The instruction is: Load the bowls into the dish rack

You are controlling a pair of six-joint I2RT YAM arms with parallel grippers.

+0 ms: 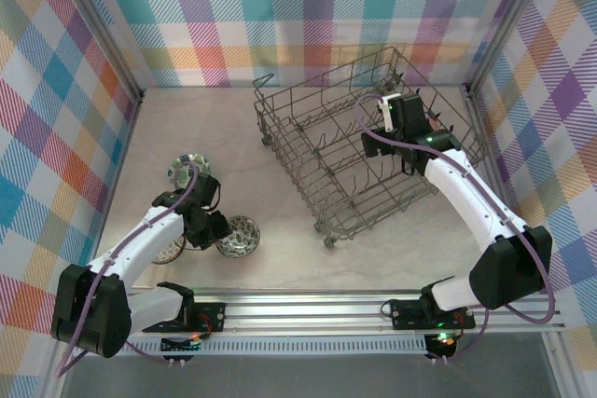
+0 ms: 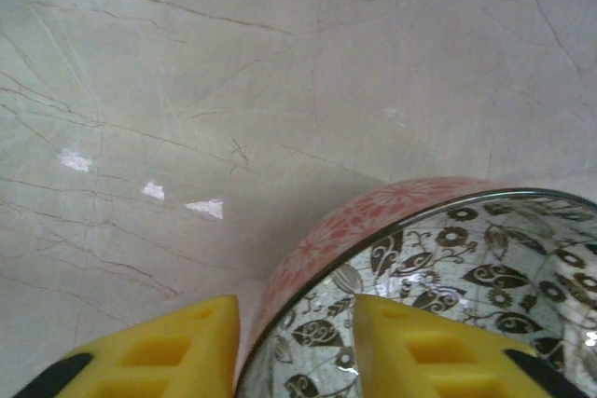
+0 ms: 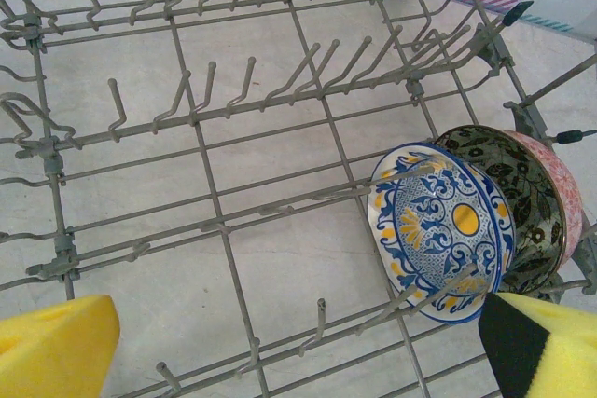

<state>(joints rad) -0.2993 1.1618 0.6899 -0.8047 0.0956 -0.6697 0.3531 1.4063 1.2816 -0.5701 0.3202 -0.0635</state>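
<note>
Marble tabletop point(image 2: 187, 90); left gripper point(image 2: 294, 305) straddling pink-sided bowl point(image 2: 448, 258) rim for lifting, clamp unclear; right gripper point(image 3: 294, 333) hovering wide above dish rack point(image 3: 216, 195).

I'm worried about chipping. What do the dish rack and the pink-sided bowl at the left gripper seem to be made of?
Dish rack: grey metal wire with a dull finish, perhaps coated; thin rods joined into a grid with upright tines.
Bowl: probably glazed ceramic; its leaf-patterned inside is glossy with bright highlights, and it has a pink floral print outside and a thin dark rim.
</note>
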